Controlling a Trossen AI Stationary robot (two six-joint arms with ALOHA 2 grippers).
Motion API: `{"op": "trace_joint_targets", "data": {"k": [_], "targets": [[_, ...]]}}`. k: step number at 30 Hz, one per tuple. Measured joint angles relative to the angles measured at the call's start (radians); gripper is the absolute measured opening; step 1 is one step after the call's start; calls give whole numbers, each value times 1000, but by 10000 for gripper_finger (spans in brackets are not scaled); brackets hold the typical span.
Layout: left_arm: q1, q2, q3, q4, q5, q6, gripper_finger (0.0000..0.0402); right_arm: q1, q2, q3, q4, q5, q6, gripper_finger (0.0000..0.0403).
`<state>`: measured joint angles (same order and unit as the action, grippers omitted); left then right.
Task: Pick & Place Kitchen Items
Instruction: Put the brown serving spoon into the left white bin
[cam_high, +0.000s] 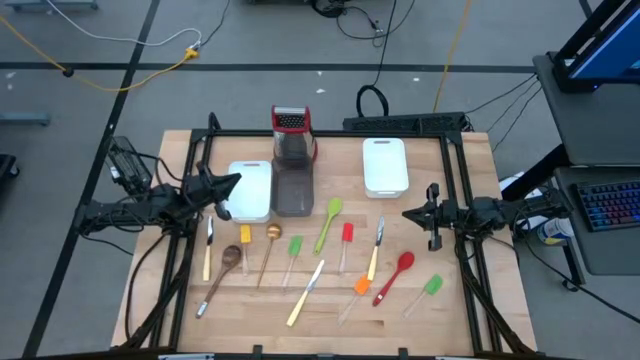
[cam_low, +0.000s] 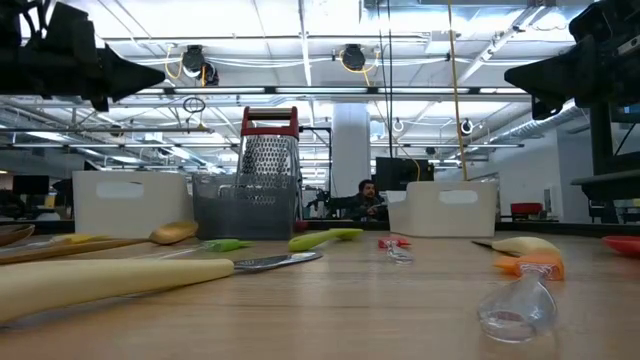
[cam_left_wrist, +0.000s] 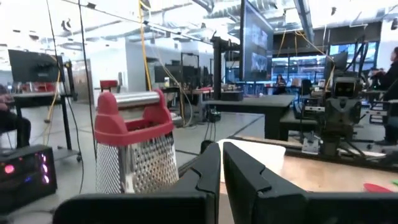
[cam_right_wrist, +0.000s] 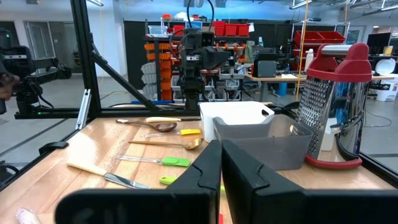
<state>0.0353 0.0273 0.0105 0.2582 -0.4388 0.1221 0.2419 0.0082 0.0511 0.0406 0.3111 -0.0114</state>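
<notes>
About a dozen slim utensils lie flat on the wooden table (cam_high: 480, 300) between my two arms: a pale-handled knife (cam_high: 208, 250), a wooden spoon (cam_high: 225, 268), a green spoon (cam_high: 330, 220), a red spatula (cam_high: 347, 238), a red spoon (cam_high: 396, 276), an orange spatula (cam_high: 359, 288) and others. My left gripper (cam_high: 232, 183) is shut and empty, held above the left white tray (cam_high: 255, 200) and pointing toward the table's right. My right gripper (cam_high: 407, 213) is shut and empty, held above the table to the right of the utensils and pointing left.
A red-topped metal grater (cam_high: 291, 132) stands at the far middle, behind a grey tray (cam_high: 294, 192). A second white tray (cam_high: 385, 165) sits at the far right. A black frame (cam_high: 330, 135) runs along the table's far and side edges.
</notes>
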Motion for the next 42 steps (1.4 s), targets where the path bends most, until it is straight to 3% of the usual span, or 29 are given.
{"op": "trace_joint_targets", "data": {"k": [4,12,17,21,28,35,42], "targets": [[0,0,0,0,1,44,43,0,0,0,0,0,0,8],[0,0,1,4,-10,158,149,0,0,0,0,0,0,9],[0,17,71,-6,-34,147,189,0,0,0,0,0,0,9],[0,68,206,-172,-34,114,195,0,0,0,0,0,0,9],[0,254,439,-541,-33,-93,189,0,0,0,0,0,0,8],[0,421,525,-580,-34,-12,186,0,0,0,0,0,0,9],[-5,496,559,-713,-23,-168,186,0,0,0,0,0,0,8]]}}
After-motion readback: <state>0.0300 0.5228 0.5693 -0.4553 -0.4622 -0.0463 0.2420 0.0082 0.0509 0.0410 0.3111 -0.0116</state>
